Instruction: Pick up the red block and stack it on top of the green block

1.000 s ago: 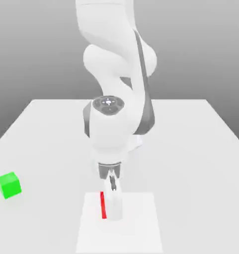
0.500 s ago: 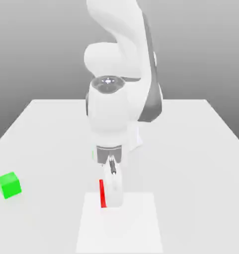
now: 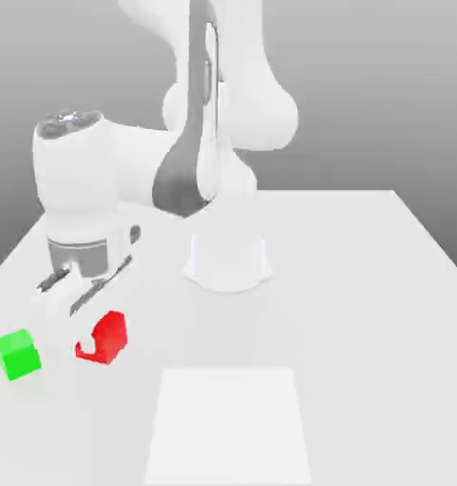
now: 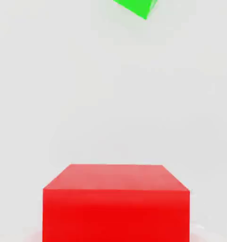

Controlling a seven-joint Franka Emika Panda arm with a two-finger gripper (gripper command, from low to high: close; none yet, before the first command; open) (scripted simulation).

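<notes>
Green block [image 3: 17,354]: a small bright green cube resting on the white table, far toward the exterior view's left, well back from the table's near edge; in the hand view one corner of it [image 4: 136,6] shows against the pale surface, well beyond the red cube

Gripper [image 3: 91,327]: hanging from the arm's broad white wrist above the table's left part, pointing down and slightly tilted; its pale fingers are drawn narrow and clamp the red block between them; grey parts of the hand show just above the fingers

Red block [image 3: 103,338]: a small bright red cube gripped at the fingertips, lifted clear of the table; it sits just to the right of the green block in the exterior view, near it but not touching, and not above it; in the hand view its top face and one side face [image 4: 116,203] loom large and square in front of the camera

Table [image 3: 365,313]: a plain white surface under a grey backdrop; a paler square patch [image 3: 229,425] lies flat at the near middle, bare

Arm [image 3: 208,104]: white segments with a dark grey band, rising from a round white base [image 3: 227,258] at mid-table and reaching over toward the exterior view's left
</notes>
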